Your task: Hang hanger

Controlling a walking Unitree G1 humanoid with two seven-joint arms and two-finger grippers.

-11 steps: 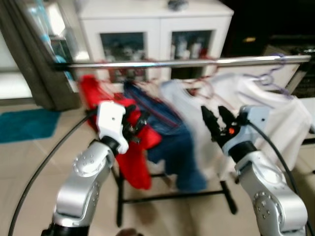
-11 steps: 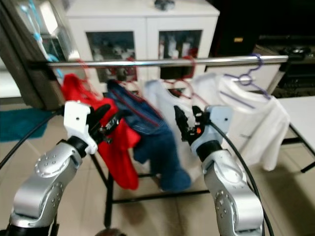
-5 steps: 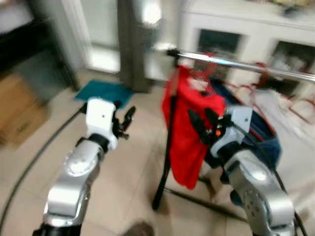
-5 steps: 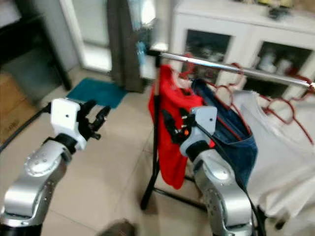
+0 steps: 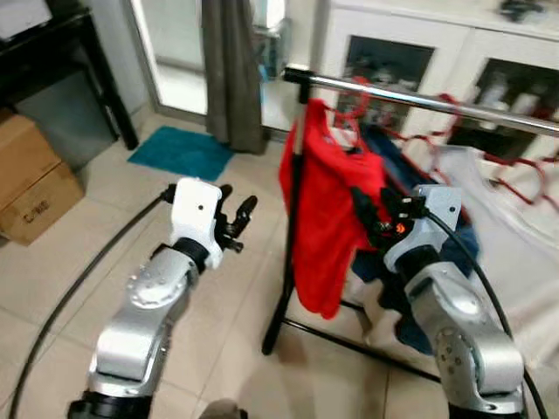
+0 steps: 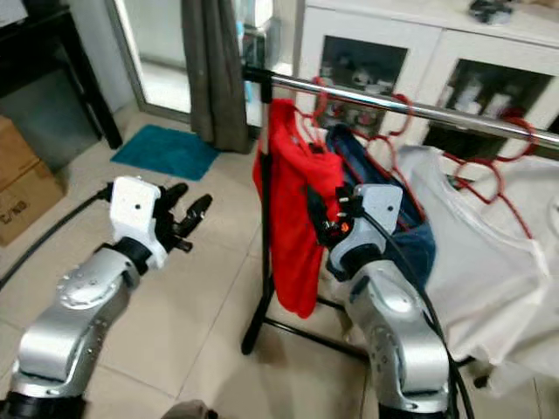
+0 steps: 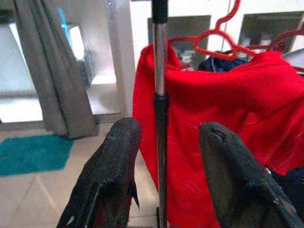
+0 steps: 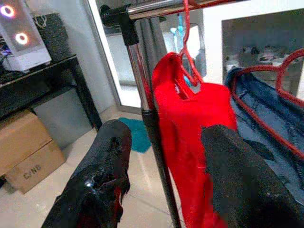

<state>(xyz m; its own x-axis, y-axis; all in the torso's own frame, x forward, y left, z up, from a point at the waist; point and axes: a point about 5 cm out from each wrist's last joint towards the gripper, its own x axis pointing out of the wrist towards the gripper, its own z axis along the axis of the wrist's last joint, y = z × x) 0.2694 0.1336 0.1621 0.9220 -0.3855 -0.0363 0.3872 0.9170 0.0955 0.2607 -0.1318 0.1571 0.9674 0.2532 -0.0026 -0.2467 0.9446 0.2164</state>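
A chrome rail [image 5: 419, 96] on a black post [image 5: 288, 253] carries a red garment [image 5: 327, 218] on a red hanger [image 8: 186, 52]. Blue jeans [image 6: 410, 236] and white shirts [image 6: 476, 262] hang on more red hangers [image 6: 476, 179] further right. My left gripper [image 5: 238, 199] is open and empty, left of the post at the rail's end. In the left wrist view the post [image 7: 160, 118] stands between the fingers [image 7: 114, 166]. My right gripper [image 5: 371, 199] is open and empty, just in front of the red garment [image 8: 194, 123].
Cardboard boxes [image 5: 31, 188] sit on the tile floor at the left under a black table [image 5: 52, 44]. A teal mat [image 5: 183, 150] lies before a grey curtain [image 5: 231, 70]. A white glass-door cabinet [image 5: 454, 44] stands behind the rack. A black cable [image 5: 79, 288] trails from my left arm.
The camera has swung left, from the rail's middle to its left end, so boxes have come into sight. Both grippers stay open and empty.
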